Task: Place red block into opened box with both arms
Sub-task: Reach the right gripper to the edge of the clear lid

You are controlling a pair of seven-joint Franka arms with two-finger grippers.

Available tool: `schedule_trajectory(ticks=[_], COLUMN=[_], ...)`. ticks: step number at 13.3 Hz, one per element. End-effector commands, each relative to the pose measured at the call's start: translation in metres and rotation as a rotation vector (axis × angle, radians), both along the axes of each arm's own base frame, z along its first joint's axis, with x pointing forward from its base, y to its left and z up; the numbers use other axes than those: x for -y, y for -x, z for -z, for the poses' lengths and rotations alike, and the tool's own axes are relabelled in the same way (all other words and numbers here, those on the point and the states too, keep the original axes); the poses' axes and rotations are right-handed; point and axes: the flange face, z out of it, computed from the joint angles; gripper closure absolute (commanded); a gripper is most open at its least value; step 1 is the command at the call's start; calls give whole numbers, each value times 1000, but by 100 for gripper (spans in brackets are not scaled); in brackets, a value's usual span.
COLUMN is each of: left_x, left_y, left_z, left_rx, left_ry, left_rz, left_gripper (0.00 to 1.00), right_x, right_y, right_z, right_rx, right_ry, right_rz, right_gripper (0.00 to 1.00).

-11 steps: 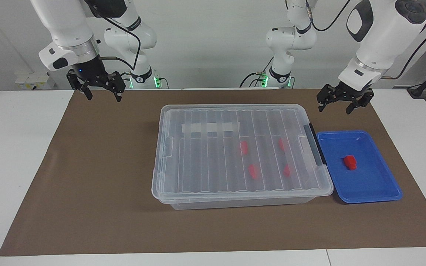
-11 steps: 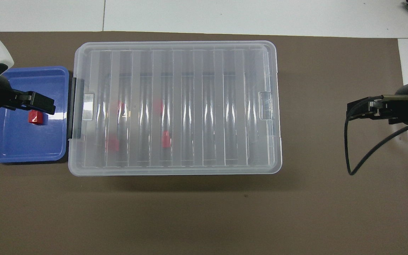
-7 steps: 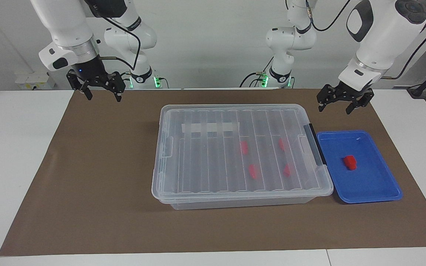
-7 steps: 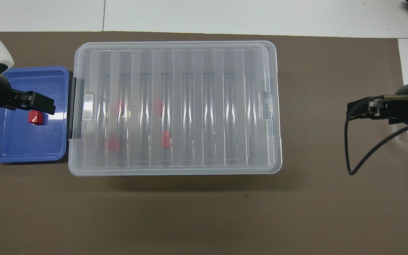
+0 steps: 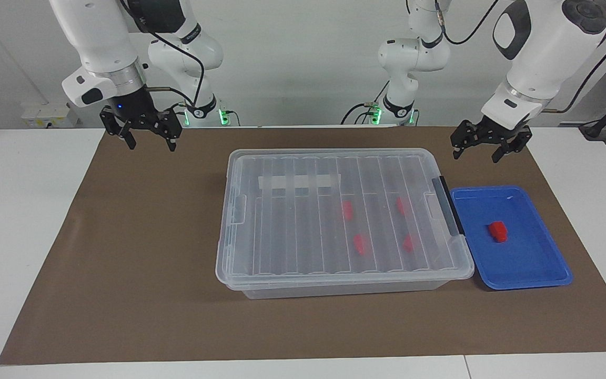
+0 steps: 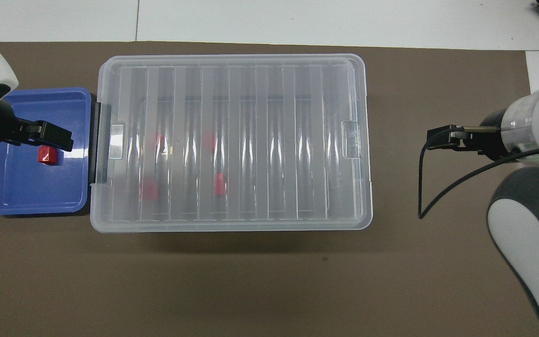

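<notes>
Lid on, one red block waiting in the tray

We see the red block (image 5: 497, 231) in the blue tray (image 5: 539, 273) beside the closed box (image 5: 282, 263), its long axis running toward and away from the robots; left gripper (image 5: 483, 151) and right gripper (image 5: 151, 141) hang with fingers apart.

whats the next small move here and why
Probably bring the right gripper on toward the box to lift its lid: the lid is on, the red block sits untouched in the blue tray, and the left gripper waits, jaws open, holding nothing.
</notes>
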Motion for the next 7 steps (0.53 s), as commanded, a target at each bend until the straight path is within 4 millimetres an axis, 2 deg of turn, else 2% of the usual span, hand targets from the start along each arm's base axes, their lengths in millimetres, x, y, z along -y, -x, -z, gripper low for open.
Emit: schedule_trajectory(ticks=[1,5,7], left_x=[-2,-2,-2], left_y=[8,8,8], left_z=[-3,-3,-3], left_rx=[-4,-6,-4], left_ry=[-12,-12,-14], left_rz=[-4,-4,-4], left_gripper=[0,0,0], right_x=[-26,-56,-72], right_y=[7,-3,-3], right_z=[24,66,80], right_rx=[32,22,3], right_ry=[-28,-31,-29], right_rz=[35,-14,-41], right_gripper=[3,3,3])
